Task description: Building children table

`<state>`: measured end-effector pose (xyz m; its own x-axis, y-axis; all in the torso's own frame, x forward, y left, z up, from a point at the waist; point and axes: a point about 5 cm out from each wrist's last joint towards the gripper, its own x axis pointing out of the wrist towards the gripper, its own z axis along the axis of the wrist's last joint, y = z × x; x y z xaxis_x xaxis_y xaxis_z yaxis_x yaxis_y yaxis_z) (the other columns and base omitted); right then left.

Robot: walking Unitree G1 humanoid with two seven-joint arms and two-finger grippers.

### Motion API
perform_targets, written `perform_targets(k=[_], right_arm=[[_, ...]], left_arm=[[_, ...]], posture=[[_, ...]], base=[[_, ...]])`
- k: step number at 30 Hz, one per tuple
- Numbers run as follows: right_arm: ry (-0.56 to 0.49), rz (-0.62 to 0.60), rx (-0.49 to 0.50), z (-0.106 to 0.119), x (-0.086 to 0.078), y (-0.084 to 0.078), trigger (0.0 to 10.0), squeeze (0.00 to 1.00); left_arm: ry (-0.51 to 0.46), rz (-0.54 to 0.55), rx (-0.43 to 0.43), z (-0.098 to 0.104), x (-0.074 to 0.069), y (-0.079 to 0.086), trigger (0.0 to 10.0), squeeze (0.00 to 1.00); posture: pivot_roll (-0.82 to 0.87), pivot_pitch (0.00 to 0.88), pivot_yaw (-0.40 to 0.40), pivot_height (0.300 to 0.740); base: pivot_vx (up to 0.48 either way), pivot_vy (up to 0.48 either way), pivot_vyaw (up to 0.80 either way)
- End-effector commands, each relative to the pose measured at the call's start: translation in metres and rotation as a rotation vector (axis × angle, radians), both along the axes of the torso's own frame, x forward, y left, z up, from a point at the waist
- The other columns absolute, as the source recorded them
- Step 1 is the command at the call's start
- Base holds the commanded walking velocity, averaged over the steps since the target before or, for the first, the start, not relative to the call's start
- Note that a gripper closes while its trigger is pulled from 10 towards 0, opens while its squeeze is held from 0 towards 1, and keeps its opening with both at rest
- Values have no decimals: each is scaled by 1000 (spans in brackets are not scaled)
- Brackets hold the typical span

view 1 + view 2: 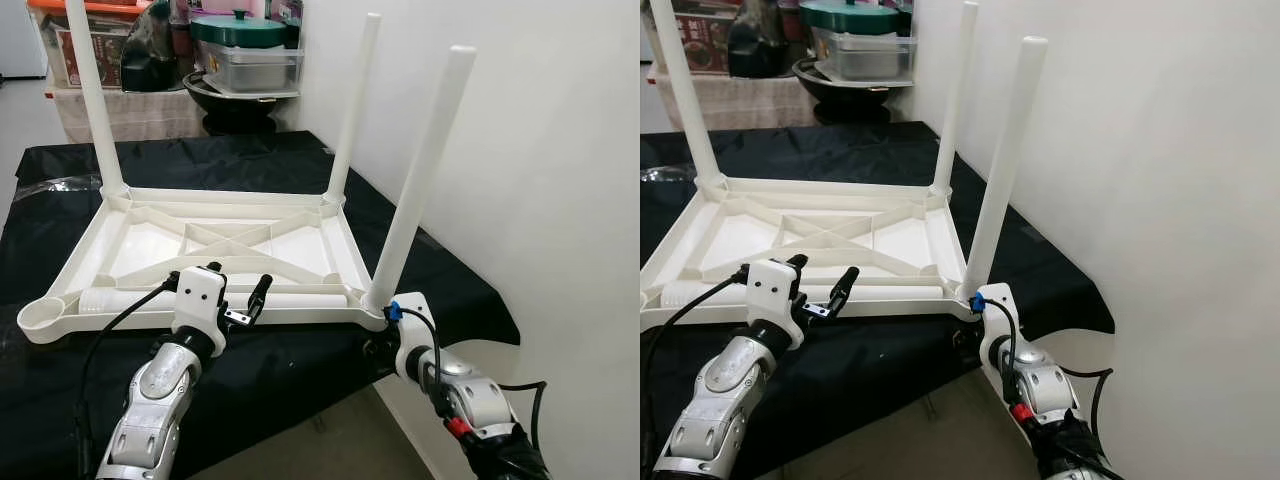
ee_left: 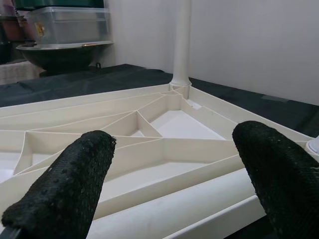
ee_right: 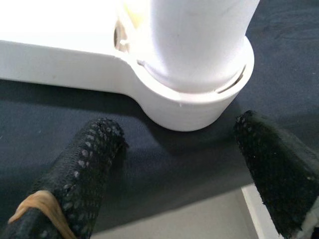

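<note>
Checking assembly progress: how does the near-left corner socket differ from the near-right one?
The near-left corner socket is an empty open cup; the near-right corner socket holds an upright leg. The right gripper, jaws open, sits before the near-right socket; the left gripper hovers inboard of the near-left one. Both are white round corners of the upturned tabletop.
</note>
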<state>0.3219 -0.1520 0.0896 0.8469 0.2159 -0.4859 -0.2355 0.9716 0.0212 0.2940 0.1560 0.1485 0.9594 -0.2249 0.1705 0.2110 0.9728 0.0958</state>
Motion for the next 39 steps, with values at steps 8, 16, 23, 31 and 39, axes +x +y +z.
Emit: perform_targets(k=[8,16,23,31,39], right_arm=[[-39,-31,34,8,10,9,10000,0],[-30,-60,21,4,14,11,10000,0],[-24,-58,16,2,18,16,10000,0],[-30,-104,-9,2,24,12,10000,0],[-37,-173,-33,2,30,4,10000,0]], left_arm=[[7,-10,11,-1,1,-2,10000,0],[15,-13,14,-2,1,-3,10000,0],[11,-19,7,-2,0,-4,10000,0],[6,-23,0,-1,-2,-4,10000,0],[6,-26,-2,-2,-2,-5,10000,0]], posture=[[126,0,-132,740],[127,0,-135,740],[131,0,-138,740],[131,0,-139,740],[133,0,-141,740]], base=[[0,0,0],[0,0,0],[0,0,0],[272,0,0],[292,0,0]])
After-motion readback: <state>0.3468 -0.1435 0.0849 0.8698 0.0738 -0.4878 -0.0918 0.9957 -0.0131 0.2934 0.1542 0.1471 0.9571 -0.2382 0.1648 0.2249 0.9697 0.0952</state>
